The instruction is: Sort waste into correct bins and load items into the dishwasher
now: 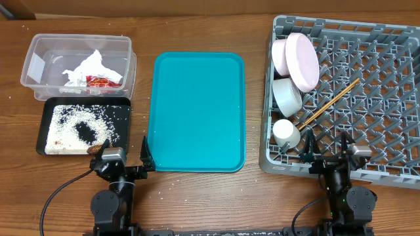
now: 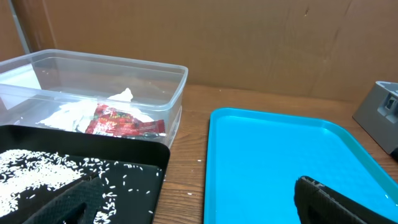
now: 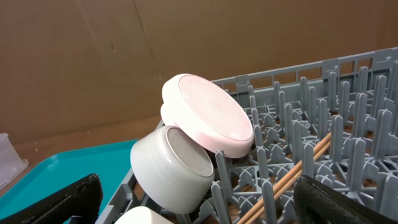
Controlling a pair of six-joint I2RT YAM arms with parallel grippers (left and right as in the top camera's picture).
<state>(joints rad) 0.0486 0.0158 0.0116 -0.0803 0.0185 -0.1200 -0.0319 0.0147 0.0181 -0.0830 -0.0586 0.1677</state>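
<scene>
**Waste in bins, dishes in rack, both claws wide**

At far left, the clear tub [image 1: 39, 49] holds crumpled paper [image 1: 88, 65] and a red wrapper [image 1: 100, 81]. Just in front of it, the black tray [image 1: 52, 105] carries scattered rice [image 1: 72, 117], with a brown lump [image 1: 96, 149] at its near edge. The left claw [image 1: 120, 158] sits beside that edge, fingers spread wide, holding nothing. A teal tray [image 1: 197, 111] lies in the middle. On the right, the grey rack [image 1: 387, 78] holds one plate [image 1: 303, 60] on edge, two bowls [image 1: 287, 96], a cup [image 1: 285, 132] and slanting chopsticks [image 1: 331, 101]. The right claw [image 1: 326, 151] stands wide and empty at the rack's near edge.
</scene>
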